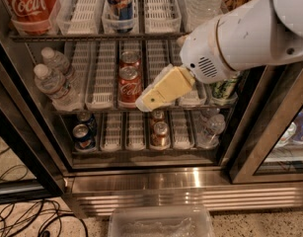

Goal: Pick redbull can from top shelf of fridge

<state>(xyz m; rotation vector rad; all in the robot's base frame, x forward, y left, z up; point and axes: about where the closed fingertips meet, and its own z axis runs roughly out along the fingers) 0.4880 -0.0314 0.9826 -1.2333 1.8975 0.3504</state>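
The redbull can (pixel 120 1), slim and blue-and-silver, stands in a white lane tray on the top shelf (pixel 92 35) of the open fridge (pixel 190 179); its top is cut off by the picture's upper edge. My gripper (pixel 150 98), cream-yellow on a white arm, hangs in front of the middle shelf. It is below and a little right of the redbull can, apart from it, next to the red cola cans (pixel 130 80). It holds nothing that I can see.
A Coca-Cola can (pixel 30 4) stands top left and a water bottle (pixel 203 1) top right. Water bottles (pixel 55 80) stand on the middle shelf, and dark blue cans (pixel 83 132) and brown cans (pixel 160 132) on the lower one. The door frame (pixel 269 127) is at right. A clear bin (pixel 161 223) and cables (pixel 22 218) lie on the floor.
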